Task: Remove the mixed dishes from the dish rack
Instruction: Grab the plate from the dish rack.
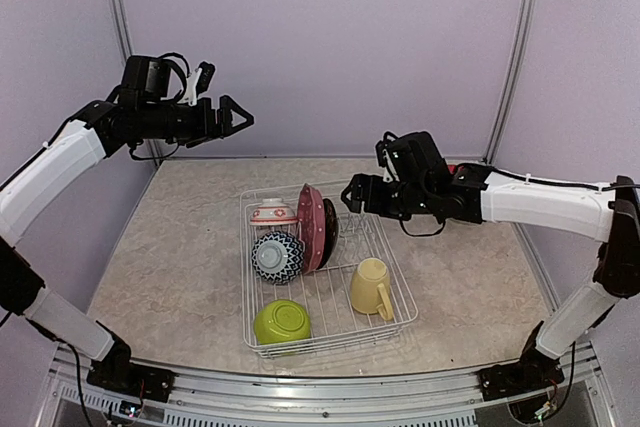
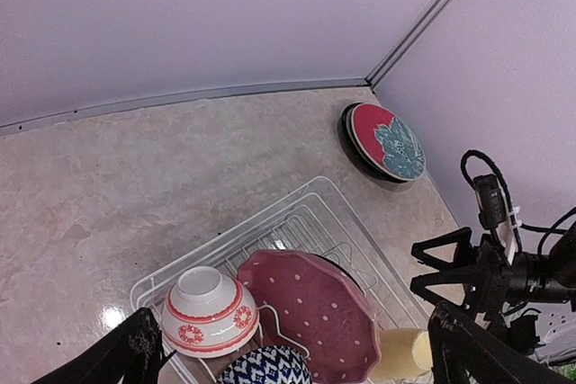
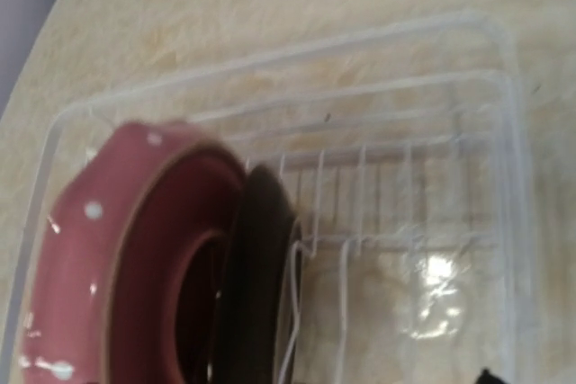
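Pink dotted plate (image 1: 311, 227) on edge in dish rack (image 1: 330, 299): stiff, prob. slick, breakable; I'd pinch top rim. My R gripper (image 1: 349, 197) & L gripper (image 1: 238, 115) spread, empty.

In the dish rack (image 1: 335, 299), two plates (image 1: 315, 227) stand between three bowls (image 1: 277, 255), left, and a mug (image 1: 371, 287), right.

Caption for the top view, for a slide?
Right gripper open above the rack, near the pink plate; left gripper open, raised at left.
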You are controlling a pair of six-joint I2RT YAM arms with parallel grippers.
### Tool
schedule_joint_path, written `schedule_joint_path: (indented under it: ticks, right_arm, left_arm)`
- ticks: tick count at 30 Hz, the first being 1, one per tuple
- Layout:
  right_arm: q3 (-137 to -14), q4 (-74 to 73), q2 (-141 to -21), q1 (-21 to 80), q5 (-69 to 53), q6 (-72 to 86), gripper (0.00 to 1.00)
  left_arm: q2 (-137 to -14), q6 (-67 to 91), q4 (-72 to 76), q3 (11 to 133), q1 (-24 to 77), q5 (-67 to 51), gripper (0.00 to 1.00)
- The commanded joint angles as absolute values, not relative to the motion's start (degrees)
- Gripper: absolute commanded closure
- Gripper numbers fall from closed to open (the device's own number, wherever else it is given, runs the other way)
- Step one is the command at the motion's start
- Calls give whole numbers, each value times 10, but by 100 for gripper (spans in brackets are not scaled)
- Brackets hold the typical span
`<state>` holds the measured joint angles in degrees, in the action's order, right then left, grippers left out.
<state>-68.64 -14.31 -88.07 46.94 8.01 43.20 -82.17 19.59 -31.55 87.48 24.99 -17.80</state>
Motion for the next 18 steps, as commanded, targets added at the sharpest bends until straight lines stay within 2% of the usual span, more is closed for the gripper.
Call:
schedule_joint_path:
  ticks: [1,10,18]
  right_arm:
    - [-726,-149,-935,493,100,465,16]
    - [-811,-225,-1030,529,144,492,41]
    - [-894,-295,-1102,559,226,498,51]
  left_arm:
    - [-820,198,-319,885,256,-186,1]
    - [-824,192,-326,889,256,-166,1]
    - [-838,200,-336,899,256,-184,1]
